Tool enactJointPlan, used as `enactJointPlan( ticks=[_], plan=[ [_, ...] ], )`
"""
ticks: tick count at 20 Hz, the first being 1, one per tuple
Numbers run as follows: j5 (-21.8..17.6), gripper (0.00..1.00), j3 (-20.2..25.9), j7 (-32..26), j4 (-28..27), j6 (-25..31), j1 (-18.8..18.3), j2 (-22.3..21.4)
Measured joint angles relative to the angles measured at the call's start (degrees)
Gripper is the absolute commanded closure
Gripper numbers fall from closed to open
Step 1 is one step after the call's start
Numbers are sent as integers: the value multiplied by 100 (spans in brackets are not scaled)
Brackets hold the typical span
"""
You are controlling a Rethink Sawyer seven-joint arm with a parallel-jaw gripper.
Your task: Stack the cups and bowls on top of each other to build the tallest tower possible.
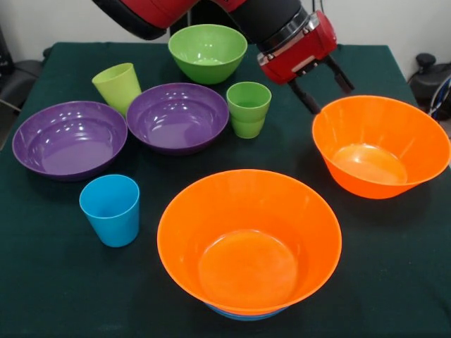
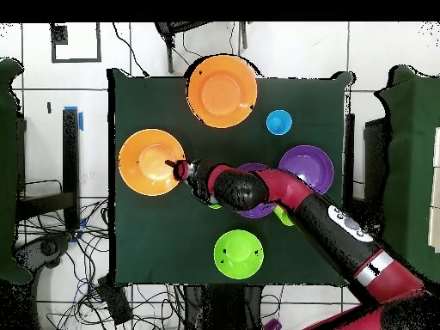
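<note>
My gripper [image 1: 325, 86] is open and empty, its black fingers just above the far rim of the right orange bowl [image 1: 380, 116]; in the overhead view the gripper [image 2: 175, 167] is at that bowl's edge [image 2: 142, 163]. A second orange bowl [image 1: 246, 211] stands at the front, with a blue bowl's edge [image 1: 243, 315] showing under it. Two purple bowls [image 1: 69, 139] [image 1: 177, 117] sit at the left. A green bowl [image 1: 208, 51] is at the back. The yellow-green cup [image 1: 118, 86] leans tilted by the purple bowls; the ridged green cup [image 1: 248, 109] and the sky blue cup [image 1: 110, 209] stand upright and apart. The small red bowl is hidden.
The table has a dark green cloth [image 1: 394, 267]. In the overhead view my arm [image 2: 284, 193] crosses over one purple bowl and the green cups. Cables and furniture lie on the floor around the table.
</note>
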Motion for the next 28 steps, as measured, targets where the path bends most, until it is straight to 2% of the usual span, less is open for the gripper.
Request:
enactJointPlan(
  ticks=[12,28],
  plan=[
    [416,0,163,0,-615,185,-10,62],
    [336,0,-29,0,-1021,198,87,99]
  ],
)
